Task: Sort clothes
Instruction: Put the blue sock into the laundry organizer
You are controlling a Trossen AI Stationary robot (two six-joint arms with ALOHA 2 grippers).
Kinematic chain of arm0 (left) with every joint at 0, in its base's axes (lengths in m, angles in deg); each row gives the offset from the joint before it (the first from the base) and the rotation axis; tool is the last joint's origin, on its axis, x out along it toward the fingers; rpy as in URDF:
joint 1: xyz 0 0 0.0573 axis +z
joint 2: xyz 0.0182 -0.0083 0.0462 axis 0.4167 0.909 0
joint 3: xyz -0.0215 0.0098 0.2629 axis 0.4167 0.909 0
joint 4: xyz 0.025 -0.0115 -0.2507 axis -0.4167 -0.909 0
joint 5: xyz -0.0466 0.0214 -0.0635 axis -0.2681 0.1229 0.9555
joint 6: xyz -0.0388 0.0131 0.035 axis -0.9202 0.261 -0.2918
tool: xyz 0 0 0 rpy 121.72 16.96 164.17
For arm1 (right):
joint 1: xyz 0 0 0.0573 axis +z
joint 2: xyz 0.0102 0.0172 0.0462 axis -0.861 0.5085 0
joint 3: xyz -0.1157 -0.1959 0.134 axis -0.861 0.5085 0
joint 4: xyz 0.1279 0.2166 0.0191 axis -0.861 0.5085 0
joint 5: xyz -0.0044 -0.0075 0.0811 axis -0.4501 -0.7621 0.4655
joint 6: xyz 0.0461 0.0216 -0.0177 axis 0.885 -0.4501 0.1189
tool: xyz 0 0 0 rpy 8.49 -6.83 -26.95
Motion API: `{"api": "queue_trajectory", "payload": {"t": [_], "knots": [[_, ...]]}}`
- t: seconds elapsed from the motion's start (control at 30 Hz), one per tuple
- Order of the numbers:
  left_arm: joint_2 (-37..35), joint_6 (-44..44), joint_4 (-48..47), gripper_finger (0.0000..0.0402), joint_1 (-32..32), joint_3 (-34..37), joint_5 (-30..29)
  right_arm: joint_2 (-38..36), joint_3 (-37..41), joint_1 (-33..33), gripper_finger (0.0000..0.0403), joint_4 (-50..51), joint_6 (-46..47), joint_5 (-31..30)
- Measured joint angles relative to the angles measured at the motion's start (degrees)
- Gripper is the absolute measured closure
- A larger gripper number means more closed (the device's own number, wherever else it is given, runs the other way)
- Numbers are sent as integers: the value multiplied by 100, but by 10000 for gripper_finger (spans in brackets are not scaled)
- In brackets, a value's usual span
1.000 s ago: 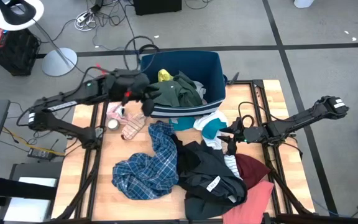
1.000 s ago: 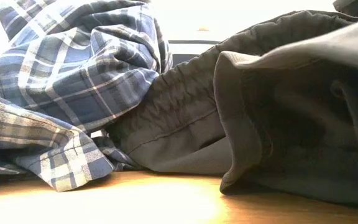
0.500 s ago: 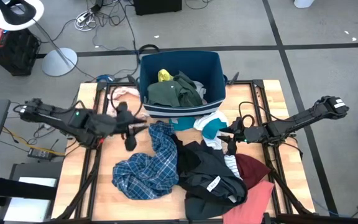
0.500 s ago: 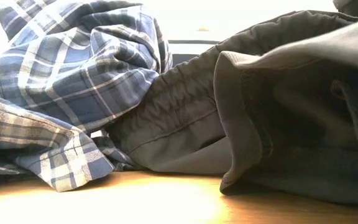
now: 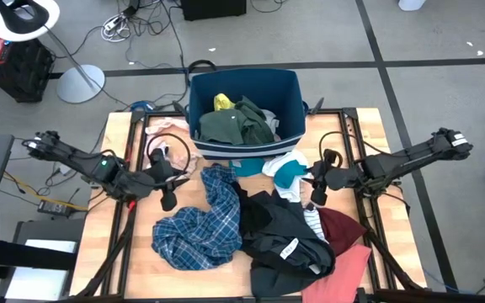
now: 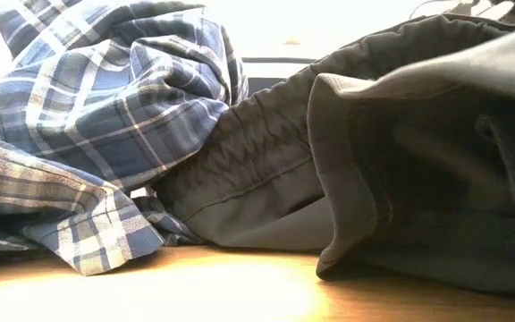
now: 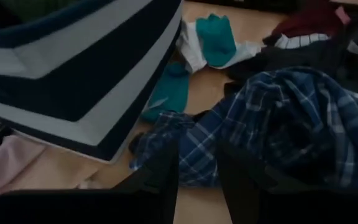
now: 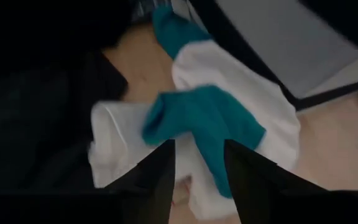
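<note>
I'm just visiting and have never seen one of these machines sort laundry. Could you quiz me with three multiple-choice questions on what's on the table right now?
1. Where does the dark green garment lie?
A. in the navy bin
B. on the floor
C. under the plaid shirt

2. What colours is the garment in front of the right gripper?
A. red and black
B. teal and white
C. all yellow

3. How are the left gripper fingers?
A. clamped on the plaid shirt
B. apart, holding nothing
C. gripping the bin

Answers: 1 A, it sits inside the bin beside something yellow; 2 B, the right wrist view shows the teal-white garment; 3 B, bare gap between fingers.
</note>
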Motion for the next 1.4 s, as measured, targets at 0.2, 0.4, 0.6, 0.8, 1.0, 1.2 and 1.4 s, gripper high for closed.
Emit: {"api": "queue_trajectory", "payload": {"t": [0.2,0.4,0.6,0.8,1.0,1.2,1.4], "knots": [[-69,706,1157,289,2,483,-103,628,2,-101,268,87,-29,21],[-404,958,2059,289,2,1070,539,1189,2,-282,258,-112,-180,-2],[-914,1264,2912,289,4,1742,629,1441,2,-517,242,-129,-434,-7],[-1084,1230,3401,289,4,2222,683,1610,2,-714,239,-308,-855,-8],[-1110,1273,3441,289,107,2254,637,1827,2,-946,242,-1265,-1500,-7],[-1110,1277,3438,289,193,2254,637,2128,-23,-1152,341,-1894,-1375,179],[-1110,1205,3401,289,192,2254,638,2069,-942,-1087,394,-1660,-1535,140]]}}
